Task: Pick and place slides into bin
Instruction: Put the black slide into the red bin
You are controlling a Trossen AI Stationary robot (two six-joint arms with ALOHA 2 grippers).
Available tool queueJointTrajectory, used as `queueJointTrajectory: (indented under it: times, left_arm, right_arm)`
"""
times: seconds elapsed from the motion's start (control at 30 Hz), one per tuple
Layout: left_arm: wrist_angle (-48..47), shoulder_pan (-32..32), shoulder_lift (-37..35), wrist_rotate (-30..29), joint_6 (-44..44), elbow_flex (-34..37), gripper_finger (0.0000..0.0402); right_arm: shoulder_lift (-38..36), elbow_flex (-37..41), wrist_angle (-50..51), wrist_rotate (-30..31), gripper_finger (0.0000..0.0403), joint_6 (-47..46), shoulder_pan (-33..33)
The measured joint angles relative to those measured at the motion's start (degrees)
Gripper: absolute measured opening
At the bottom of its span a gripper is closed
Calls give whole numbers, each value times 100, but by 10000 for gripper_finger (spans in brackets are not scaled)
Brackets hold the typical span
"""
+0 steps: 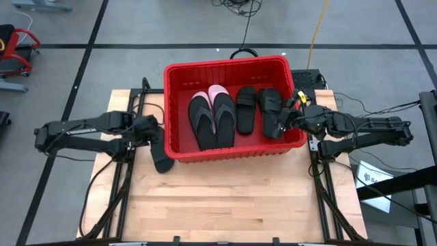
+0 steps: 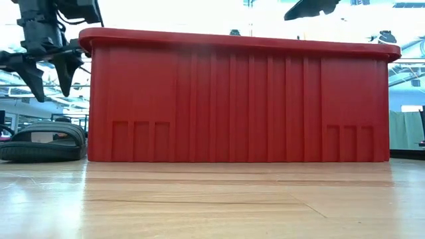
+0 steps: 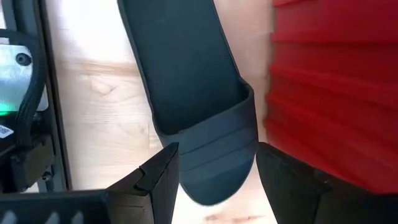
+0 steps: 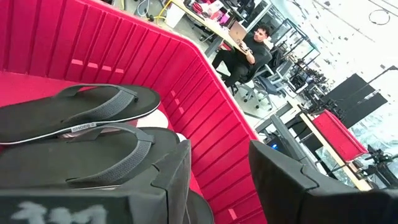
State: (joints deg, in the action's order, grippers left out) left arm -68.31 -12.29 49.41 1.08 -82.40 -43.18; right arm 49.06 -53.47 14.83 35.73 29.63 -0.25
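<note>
A black wide-strap slide point(image 1: 162, 160) lies sole down on the wooden table, just left of the red bin's point(image 1: 232, 68) near-left corner. My left gripper point(image 2: 46, 73) hangs open above it, fingers pointing down. In the left wrist view the slide's strap end point(image 3: 214, 149) shows between the fingers of my left gripper point(image 3: 217, 180), without touch. In the bin lie two black flip-flops and two black slides point(image 1: 246, 109), point(image 1: 272, 109). My right gripper point(image 4: 217, 180) waits open over the bin's right side.
The bin's left wall point(image 3: 336, 93) stands close beside the slide and my left gripper. A dark frame rail point(image 3: 37, 93) runs along the slide's other side. Bare wood point(image 1: 225, 198) stretches to the near edge. Beyond the table a person point(image 4: 249, 50) sits at a desk.
</note>
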Motion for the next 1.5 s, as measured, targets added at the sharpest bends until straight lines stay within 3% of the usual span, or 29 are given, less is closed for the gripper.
queueJointTrajectory:
  times: [0.17, 0.37, 0.63, 1.03, 1.5]
  left_arm:
    - [-9, -706, 111, 637, 1081, -9, 204]
    - [113, -1407, 126, 703, 3155, -7, 204]
    - [84, -1706, 433, 1090, 5409, 0, 204]
    - [251, -1762, 1245, 1397, 6560, 0, 204]
    - [888, -1769, 1515, 1707, 6813, 580, 204]
  right_arm:
    - [-2, 0, 2, 0, 150, 86, 0]
    - [-2, 0, 4, 0, 150, 286, 0]
    - [-2, 0, 4, 0, 150, 456, 0]
    - [-2, 0, 2, 0, 150, 470, -1]
    - [-3, 0, -2, 2, 150, 573, -2]
